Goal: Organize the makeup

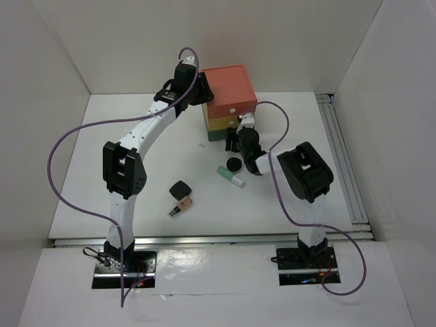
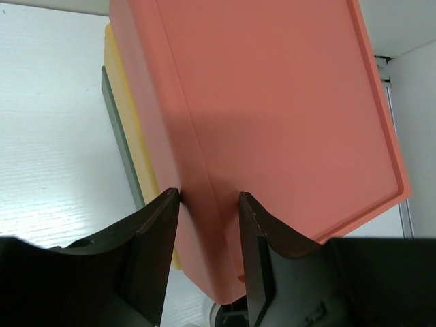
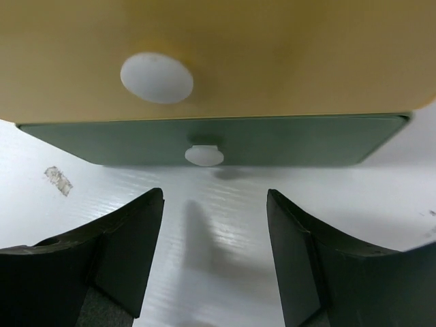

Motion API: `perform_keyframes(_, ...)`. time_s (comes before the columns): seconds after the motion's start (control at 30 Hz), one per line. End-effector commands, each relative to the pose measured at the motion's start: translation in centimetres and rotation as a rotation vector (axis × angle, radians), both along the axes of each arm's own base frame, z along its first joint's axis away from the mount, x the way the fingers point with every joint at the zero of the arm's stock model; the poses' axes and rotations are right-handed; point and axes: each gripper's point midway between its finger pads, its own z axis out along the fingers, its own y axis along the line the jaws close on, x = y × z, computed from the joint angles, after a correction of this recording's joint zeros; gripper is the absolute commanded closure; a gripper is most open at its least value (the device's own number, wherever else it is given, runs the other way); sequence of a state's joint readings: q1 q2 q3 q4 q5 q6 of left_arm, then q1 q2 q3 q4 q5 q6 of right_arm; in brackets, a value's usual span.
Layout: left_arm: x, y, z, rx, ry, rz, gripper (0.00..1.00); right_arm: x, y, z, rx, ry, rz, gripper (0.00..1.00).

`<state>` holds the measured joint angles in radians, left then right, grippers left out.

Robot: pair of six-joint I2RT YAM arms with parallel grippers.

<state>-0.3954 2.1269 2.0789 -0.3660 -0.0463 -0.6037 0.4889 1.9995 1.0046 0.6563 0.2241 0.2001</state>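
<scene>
Behind the right gripper (image 3: 215,196), farthest back: gold-black lipstick (image 1: 181,205) flat on the table (image 1: 88,177), well off to the gripper's left; black square compact (image 1: 180,188) close ahead of the lipstick.
Mint tube (image 1: 231,176): lying flat, nearer behind that gripper, slightly left.
Round black pot (image 1: 234,163): just behind the fingers, beside the wrist's left side.
Right gripper state: jaws spread wide, holding nothing, low over the table.
Green drawer (image 3: 286,139): bottom tier of the drawer box (image 1: 228,85), straight ahead; its white knob (image 3: 204,154) lines up with the finger gap, untouched.
Yellow drawer (image 3: 286,61): next tier up, front closed.
Box contents: insides hidden in all views.
Left gripper (image 2: 208,197): narrow gap, straddling the coral tier's (image 2: 286,102) left top edge; cannot tell whether it pinches.
</scene>
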Motion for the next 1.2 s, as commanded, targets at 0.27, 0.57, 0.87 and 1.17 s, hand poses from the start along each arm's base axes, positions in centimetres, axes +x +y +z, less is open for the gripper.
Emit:
perform_keyframes(0.27,-2.3,0.4,-7.1,0.079,0.2,-0.019,0.48,3.9,1.5,4.0,0.105,-0.234,0.031,0.41)
perform_keyframes(0.57,-2.3,0.4,-7.1,0.079,0.2,-0.019,0.48,5.0,2.1,4.2,0.104,-0.252,0.034,0.58)
perform_keyframes(0.87,-2.1,0.6,-6.2,0.077,0.181,-0.012,0.48,4.9,2.0,4.1,0.106,-0.255,0.078,0.83)
perform_keyframes(1.17,-2.0,0.7,-6.2,0.082,0.179,-0.004,0.48,0.1,0.4,1.6,0.031,-0.163,0.158,0.98)
